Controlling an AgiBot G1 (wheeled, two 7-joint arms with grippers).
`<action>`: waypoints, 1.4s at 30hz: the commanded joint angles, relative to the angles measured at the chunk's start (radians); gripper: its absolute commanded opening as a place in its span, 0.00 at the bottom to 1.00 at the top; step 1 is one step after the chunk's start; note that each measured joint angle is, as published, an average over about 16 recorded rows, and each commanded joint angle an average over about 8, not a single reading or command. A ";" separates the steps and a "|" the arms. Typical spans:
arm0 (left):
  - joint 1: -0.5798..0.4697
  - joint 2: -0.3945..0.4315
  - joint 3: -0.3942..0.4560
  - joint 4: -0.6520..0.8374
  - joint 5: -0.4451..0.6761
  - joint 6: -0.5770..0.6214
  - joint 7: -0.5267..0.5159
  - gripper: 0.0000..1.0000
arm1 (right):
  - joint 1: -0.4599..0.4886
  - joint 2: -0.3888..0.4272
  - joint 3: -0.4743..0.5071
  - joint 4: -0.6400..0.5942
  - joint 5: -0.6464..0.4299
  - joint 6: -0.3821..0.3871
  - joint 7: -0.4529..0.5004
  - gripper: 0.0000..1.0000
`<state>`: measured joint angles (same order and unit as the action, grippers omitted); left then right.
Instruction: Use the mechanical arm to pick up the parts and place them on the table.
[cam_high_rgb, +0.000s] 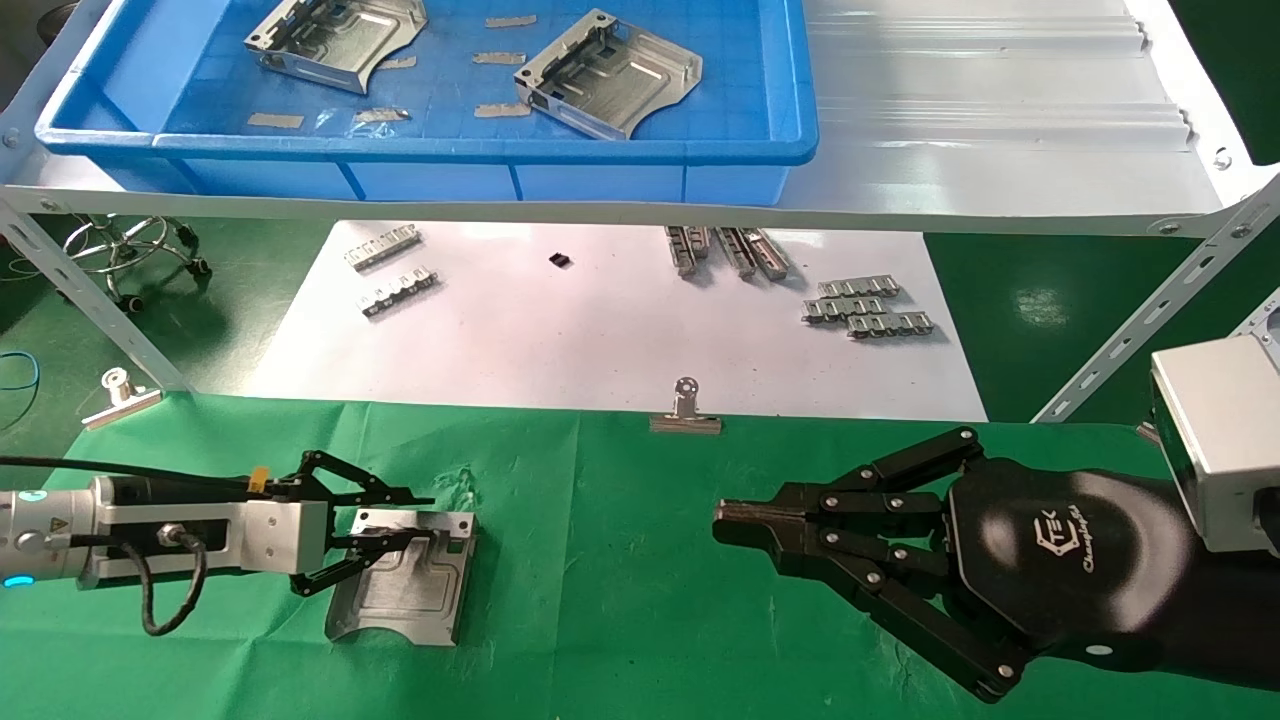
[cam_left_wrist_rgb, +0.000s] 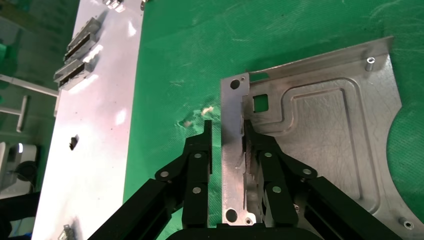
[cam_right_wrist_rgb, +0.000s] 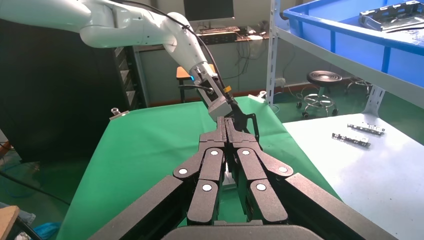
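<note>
One silver part (cam_high_rgb: 410, 590) lies flat on the green cloth table (cam_high_rgb: 620, 600) at the left. My left gripper (cam_high_rgb: 405, 522) straddles its folded rim. In the left wrist view (cam_left_wrist_rgb: 227, 135) one finger (cam_left_wrist_rgb: 260, 155) touches the part (cam_left_wrist_rgb: 325, 135), while the other finger (cam_left_wrist_rgb: 200, 155) stands off it with a strip of green between, so the gripper is open. Two more parts (cam_high_rgb: 335, 35) (cam_high_rgb: 610, 70) lie in the blue bin (cam_high_rgb: 430, 150) on the shelf. My right gripper (cam_high_rgb: 722, 520) is shut and empty above the cloth at the right; it also shows in the right wrist view (cam_right_wrist_rgb: 225, 122).
A white sheet (cam_high_rgb: 600, 340) behind the cloth carries small ridged metal strips (cam_high_rgb: 865, 305) (cam_high_rgb: 390, 270). Binder clips (cam_high_rgb: 685, 410) (cam_high_rgb: 120, 395) hold the cloth's far edge. The grey shelf (cam_high_rgb: 1000, 120) with slanted legs (cam_high_rgb: 90, 300) spans above it.
</note>
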<state>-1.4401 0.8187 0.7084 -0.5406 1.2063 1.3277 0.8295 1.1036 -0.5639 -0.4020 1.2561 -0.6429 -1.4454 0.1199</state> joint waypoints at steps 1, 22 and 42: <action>0.002 0.002 -0.003 0.006 -0.004 -0.004 0.006 1.00 | 0.000 0.000 0.000 0.000 0.000 0.000 0.000 0.00; 0.018 -0.090 -0.024 -0.139 -0.152 0.267 -0.271 1.00 | 0.000 0.000 0.000 0.000 0.000 0.000 0.000 1.00; 0.138 -0.130 -0.168 -0.348 -0.262 0.232 -0.533 1.00 | 0.000 0.000 0.000 0.000 0.000 0.000 0.000 1.00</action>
<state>-1.3020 0.6886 0.5403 -0.8886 0.9444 1.5601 0.2965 1.1037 -0.5639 -0.4021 1.2561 -0.6428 -1.4454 0.1198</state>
